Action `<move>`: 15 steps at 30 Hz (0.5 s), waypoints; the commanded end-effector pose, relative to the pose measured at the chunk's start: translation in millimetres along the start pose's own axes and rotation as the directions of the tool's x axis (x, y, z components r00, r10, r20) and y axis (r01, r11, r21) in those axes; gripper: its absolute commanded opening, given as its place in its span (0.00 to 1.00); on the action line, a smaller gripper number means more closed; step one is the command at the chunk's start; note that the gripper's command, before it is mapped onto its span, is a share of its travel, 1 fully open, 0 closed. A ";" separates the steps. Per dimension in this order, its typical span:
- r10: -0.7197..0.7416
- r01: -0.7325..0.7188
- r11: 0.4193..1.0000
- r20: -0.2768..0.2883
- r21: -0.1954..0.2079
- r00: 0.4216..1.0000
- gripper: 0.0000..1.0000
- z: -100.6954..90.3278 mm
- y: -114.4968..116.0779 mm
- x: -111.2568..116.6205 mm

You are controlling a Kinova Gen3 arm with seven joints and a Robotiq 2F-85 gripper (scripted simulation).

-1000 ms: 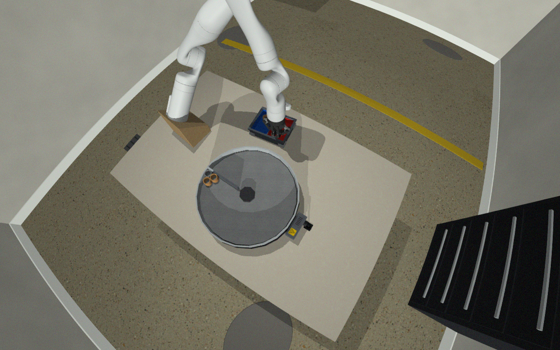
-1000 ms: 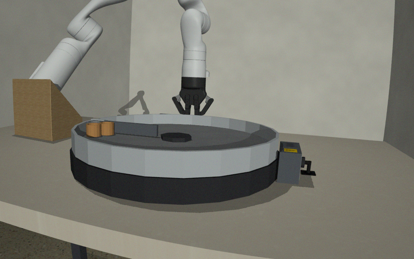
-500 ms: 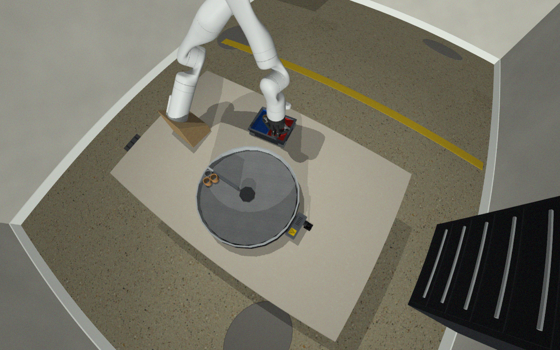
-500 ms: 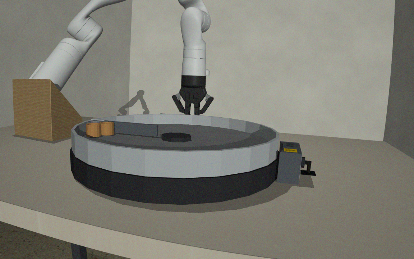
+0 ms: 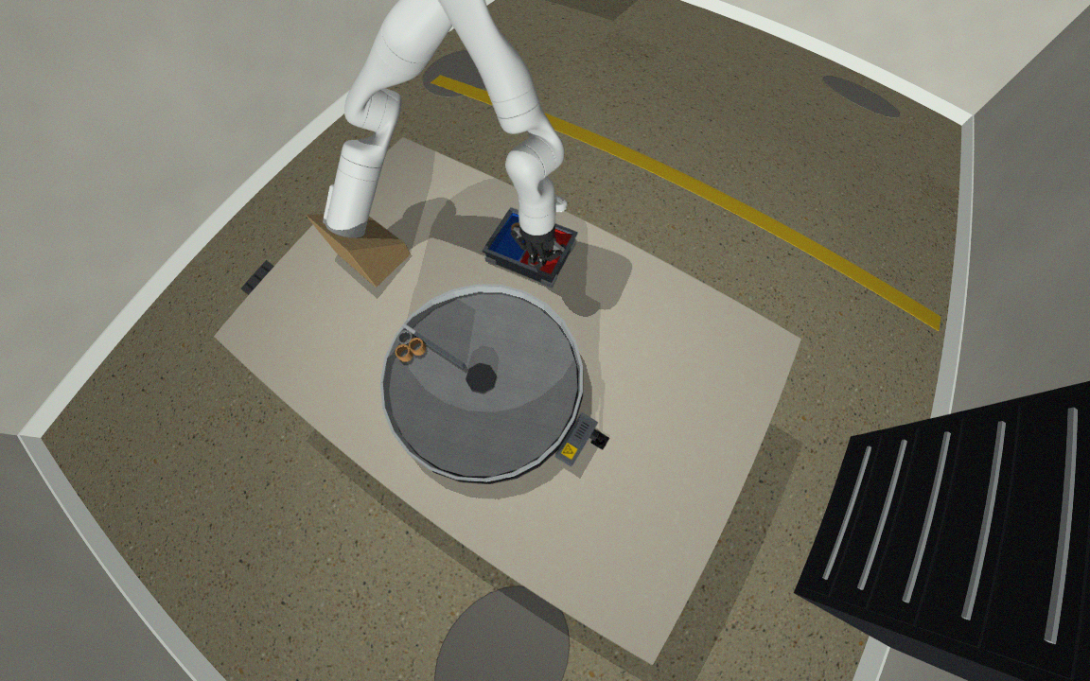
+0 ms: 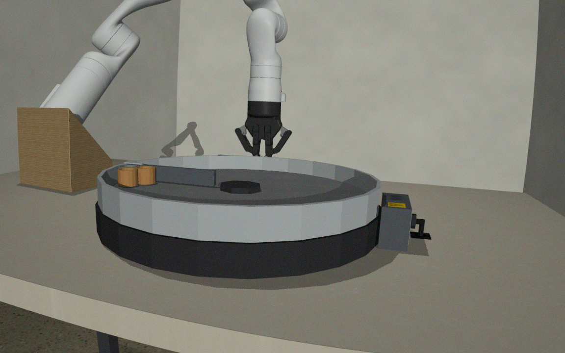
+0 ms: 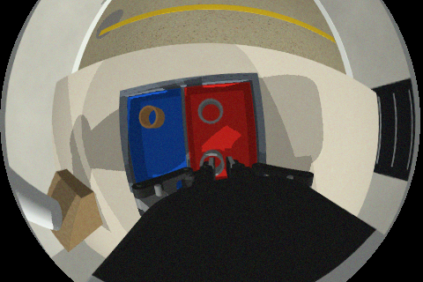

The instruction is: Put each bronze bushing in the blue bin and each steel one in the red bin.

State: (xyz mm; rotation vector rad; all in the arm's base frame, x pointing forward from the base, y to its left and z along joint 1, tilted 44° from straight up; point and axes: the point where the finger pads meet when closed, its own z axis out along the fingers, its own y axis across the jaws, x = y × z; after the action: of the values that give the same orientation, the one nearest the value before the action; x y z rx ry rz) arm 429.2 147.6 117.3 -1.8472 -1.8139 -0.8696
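My gripper (image 5: pixel 541 259) (image 6: pixel 262 155) (image 7: pixel 220 164) is open by a narrow gap with nothing held, above the red bin (image 7: pixel 240 112). A steel bushing (image 7: pixel 204 155) lies in the red bin under the fingertips, partly hidden by the left finger. Another steel bushing (image 7: pixel 199 111) lies farther back in that bin. A bronze bushing (image 7: pixel 160 118) is in the blue bin (image 7: pixel 163 154). On the turntable (image 5: pixel 489 431) (image 6: pixel 249 221), two bronze bushings and one steel bushing stand clustered against the fixed bar (image 5: pixel 439 349) (image 6: pixel 183 175), near the left rim.
The turntable's raised rim stands in front of the bins. A grey drive box (image 5: pixel 578 440) (image 6: pixel 394 228) sits at its right side. The wooden arm mount (image 5: pixel 371 250) (image 6: pixel 43 149) (image 7: pixel 77 216) is left of the bins. A black drawer cabinet (image 5: pixel 939 508) stands beyond the table.
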 end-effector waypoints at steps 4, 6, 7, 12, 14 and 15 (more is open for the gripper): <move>0.001 -0.001 1.000 0.001 -0.003 1.000 0.16 -3.4 0.9 -0.6; 0.001 -0.001 1.000 0.001 -0.003 1.000 0.16 -4.0 0.9 -0.6; 0.001 -0.001 1.000 0.001 -0.003 1.000 0.16 -4.0 0.9 -0.6; 0.001 -0.001 1.000 0.001 -0.003 1.000 0.16 -4.0 0.9 -0.6; 0.001 -0.001 1.000 0.001 -0.003 1.000 0.16 -5.0 0.8 -0.5; 0.001 -0.001 1.000 0.001 -0.003 1.000 0.16 -5.7 0.8 -0.6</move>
State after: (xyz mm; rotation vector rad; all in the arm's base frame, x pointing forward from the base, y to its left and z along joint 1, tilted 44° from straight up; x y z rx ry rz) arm 428.6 145.0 120.1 -1.8472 -1.8139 -0.8695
